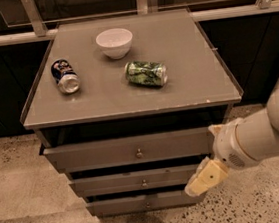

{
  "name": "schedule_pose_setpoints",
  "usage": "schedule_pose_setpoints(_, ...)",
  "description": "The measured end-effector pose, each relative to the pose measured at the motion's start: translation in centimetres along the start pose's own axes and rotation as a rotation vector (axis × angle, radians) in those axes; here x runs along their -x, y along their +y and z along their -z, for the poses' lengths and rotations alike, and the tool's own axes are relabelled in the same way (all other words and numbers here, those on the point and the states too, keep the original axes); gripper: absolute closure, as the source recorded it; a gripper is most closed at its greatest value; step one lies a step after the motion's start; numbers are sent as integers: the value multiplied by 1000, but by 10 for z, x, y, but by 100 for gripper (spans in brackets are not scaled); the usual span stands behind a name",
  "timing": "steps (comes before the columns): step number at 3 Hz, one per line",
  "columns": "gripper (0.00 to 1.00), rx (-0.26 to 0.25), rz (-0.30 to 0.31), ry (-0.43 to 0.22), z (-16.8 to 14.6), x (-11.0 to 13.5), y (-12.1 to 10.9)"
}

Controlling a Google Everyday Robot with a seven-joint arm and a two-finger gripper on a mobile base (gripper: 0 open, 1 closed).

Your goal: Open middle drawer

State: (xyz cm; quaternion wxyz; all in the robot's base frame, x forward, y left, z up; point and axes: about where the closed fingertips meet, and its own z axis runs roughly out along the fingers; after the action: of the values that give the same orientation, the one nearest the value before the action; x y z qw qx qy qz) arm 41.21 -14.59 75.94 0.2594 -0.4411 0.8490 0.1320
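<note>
1. While the gripper (pixel 198 183) hangs to the right of the middle drawer's knob (pixel 144 183), at roughly the knob's height and near the right end of that drawer's front, the step in hand looks like the approach. Nothing is grasped yet.
2. The gripper is open. It shows only as one pale yellow shape slanting down and toward the knob's side, at the end of a thick white arm that comes in from further right of the knob.
3. The middle drawer (pixel 107 183) carries that knob at its centre and appears shut. Its slim front lies between the top drawer (pixel 94 155), above the knob, and the bottom drawer (pixel 115 206), below the knob.
4. Well above the knob, on the cabinet top (pixel 197 84), lie a white bowl (pixel 114 42), a blue can (pixel 65 76) on its side and a dented green can (pixel 147 73). None of them stands in the way.
5. The next move, as I judge it, calls for a sideways run left to the knob while holding height, since the two other drawers' knobs sit just above and just below it. Then comes a firm hold on the knob and a straight pull outward.
6. The knob is small and round, so a hold that is off-centre could slip off it.
</note>
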Motion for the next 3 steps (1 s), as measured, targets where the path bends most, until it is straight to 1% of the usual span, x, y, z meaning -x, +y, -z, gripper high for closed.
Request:
schedule_pose_setpoints(1,0,30,-159,-15,-39,-51,30)
schedule_pose_setpoints(2,0,20,-310,-8,-84,-112,59)
schedule_pose_setpoints(3,0,-36,-316,-18,-89,-120,52)
